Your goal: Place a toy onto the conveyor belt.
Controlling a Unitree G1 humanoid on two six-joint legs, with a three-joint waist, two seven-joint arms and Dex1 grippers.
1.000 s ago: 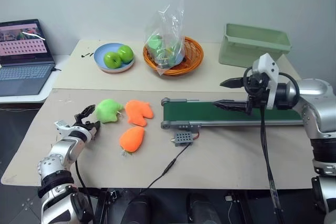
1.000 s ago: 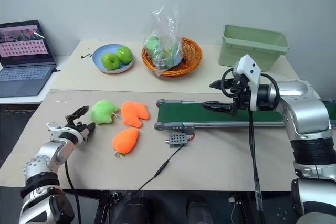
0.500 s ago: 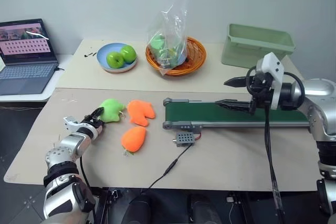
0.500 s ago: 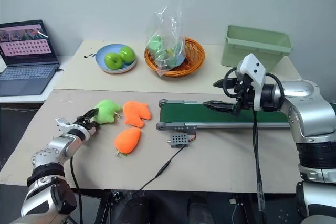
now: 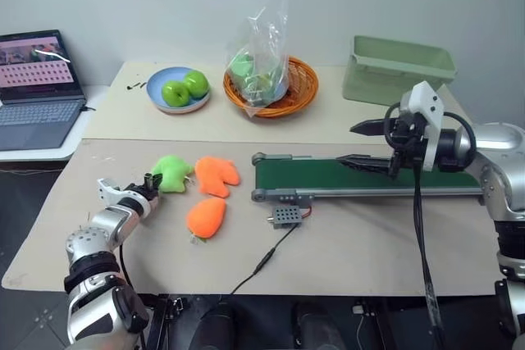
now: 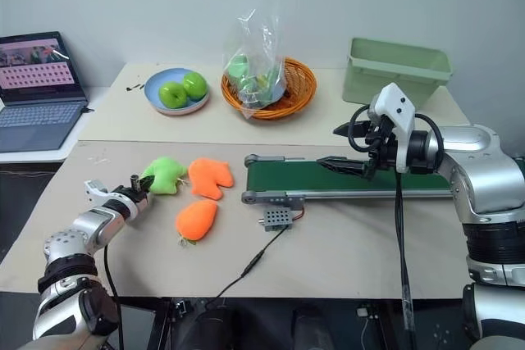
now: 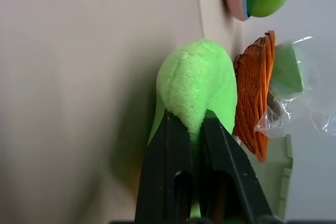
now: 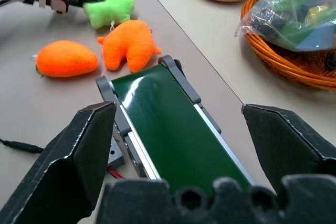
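Note:
The toy is a lime-green plush lying on the table, left of two orange plush toys. My left gripper is shut on its near edge, and the left wrist view shows both black fingers pinching the green fur. The conveyor belt has a dark green surface and grey rails and runs from the table's middle to the right. My right gripper hovers open over the belt's middle with nothing between its fingers. In the right wrist view the belt's end lies below its spread fingers.
Two orange plush toys lie between the toy and the belt's left end. A small grey box with a cable sits before the belt. Behind are a plate of green apples, a wicker basket, a pale green bin and a laptop.
My left gripper has gone from wide open to shut on the toy's near edge, rolling its wrist. The right arm has stayed put.

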